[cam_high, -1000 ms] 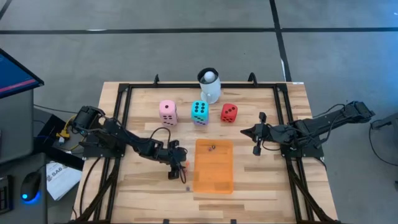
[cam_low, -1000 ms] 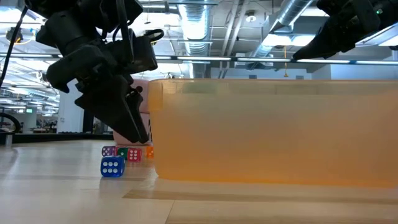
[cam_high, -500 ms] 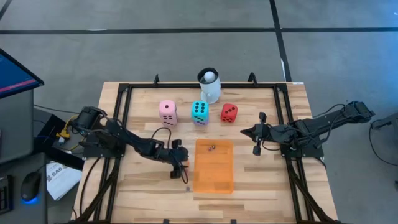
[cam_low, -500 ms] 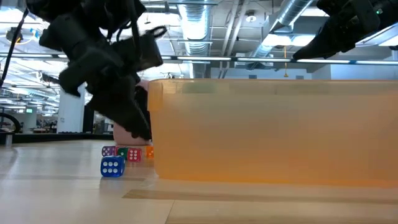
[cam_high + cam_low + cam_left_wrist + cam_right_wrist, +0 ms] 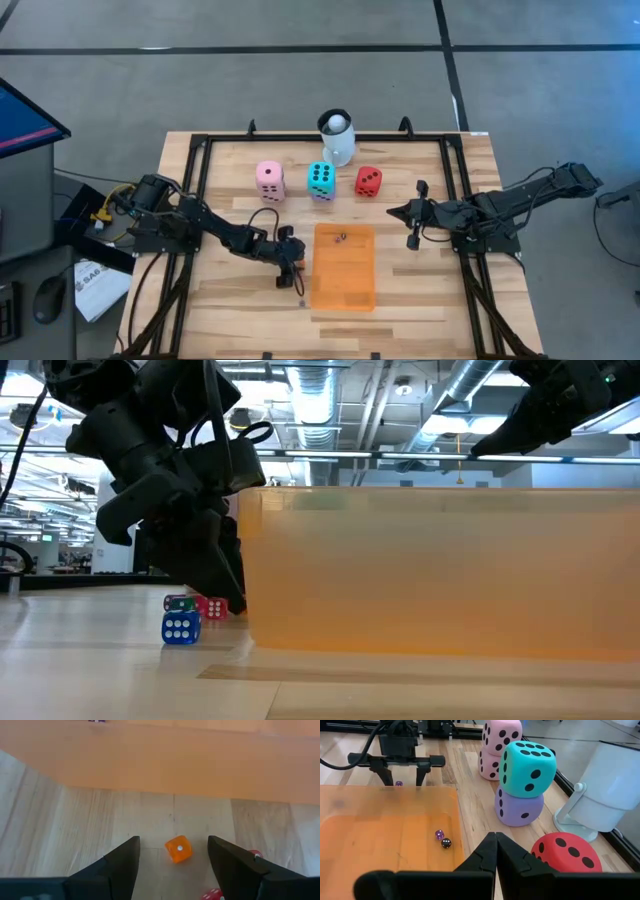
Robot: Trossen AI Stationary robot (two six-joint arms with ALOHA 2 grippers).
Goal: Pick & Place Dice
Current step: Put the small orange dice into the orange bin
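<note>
The left gripper (image 5: 174, 857) has its jaws part-open and straddles a tiny orange die (image 5: 178, 850) lying on the table (image 5: 230, 290), one white pip up; the fingers stand either side without touching it. Seen from above, this gripper (image 5: 291, 272) hangs low at the 9 o'clock edge of the orange tray (image 5: 345, 265). Only the left wrist view shows the orange die; the level view hides it behind the arm and shows instead a blue die (image 5: 180, 627) nearest the camera, with a green die (image 5: 182, 603) and a small red die (image 5: 213, 607) behind it, close to the tray wall (image 5: 440, 570). Two red bits (image 5: 212, 894) also show by the right-hand finger in the wrist view.

The right gripper (image 5: 495, 851), jaws pressed shut on nothing, hovers at the tray's 3 o'clock side (image 5: 412, 240). Its wrist view shows a tiny purple die (image 5: 439, 834) and a black die (image 5: 446, 843) inside the tray, and that the teal cube (image 5: 527, 768) sits on a purple cube (image 5: 517, 809).

At the tray's 12 o'clock stand the pink cube (image 5: 269, 181), the teal cube and the red cube (image 5: 368, 181), with a white mug (image 5: 337, 138) holding a ball beyond them. Some writing can be read on the white paper at the left
</note>
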